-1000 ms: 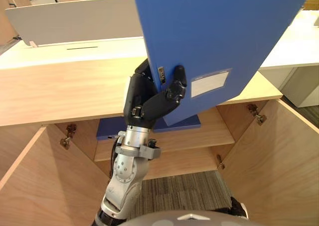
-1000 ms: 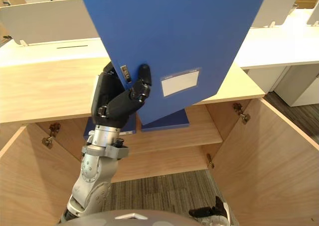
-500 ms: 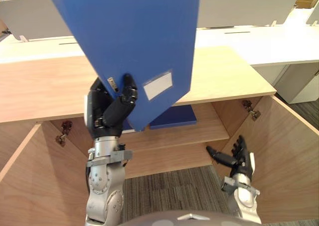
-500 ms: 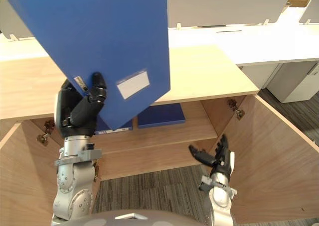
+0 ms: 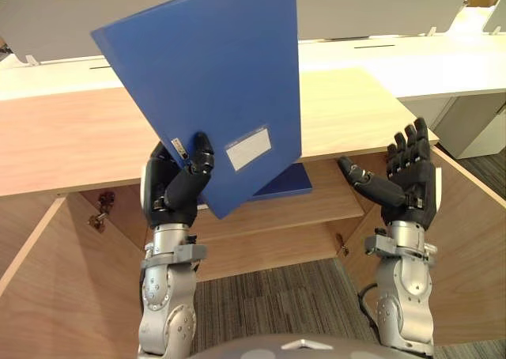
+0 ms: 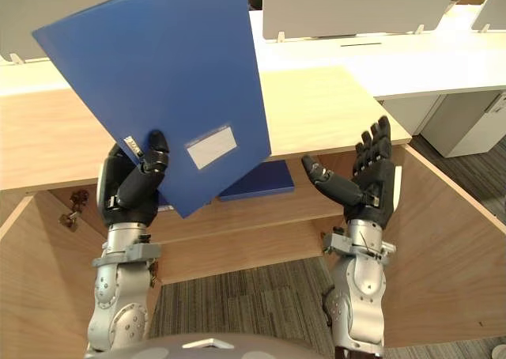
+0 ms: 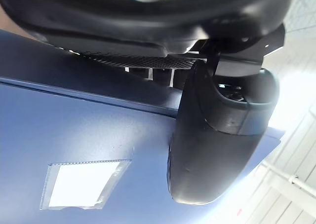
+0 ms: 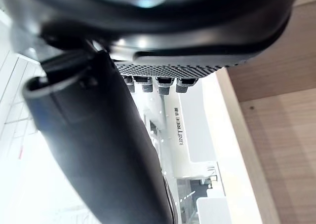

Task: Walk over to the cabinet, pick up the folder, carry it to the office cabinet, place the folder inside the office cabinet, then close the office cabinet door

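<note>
Left hand (image 5: 175, 194) is clamping the lower corner of the folder (image 5: 213, 82), thumb curling over its front. The folder, plain blue with a white label pocket, is standing tilted above the office cabinet (image 5: 71, 141) top. Right hand (image 5: 405, 187) is hovering before the cabinet's open shelves, fingers spread apart

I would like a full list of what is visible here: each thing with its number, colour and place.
held folder: one, blue with a white label, tilted, up above the cabinet top.
other folders: two, blue, lying on the shelf inside, partly hidden.
cabinet: one, light wood, in front of the robot.
cabinet doors: two, light wood, both open.
desks: count unclear, white, behind the cabinet.
screens: at least two, pale grey, standing on the desks.
carpet: one, grey, on the floor between the doors.
left hand: one, dark, shut on the held folder's lower corner.
right hand: one, dark, open, beside the right door.
</note>
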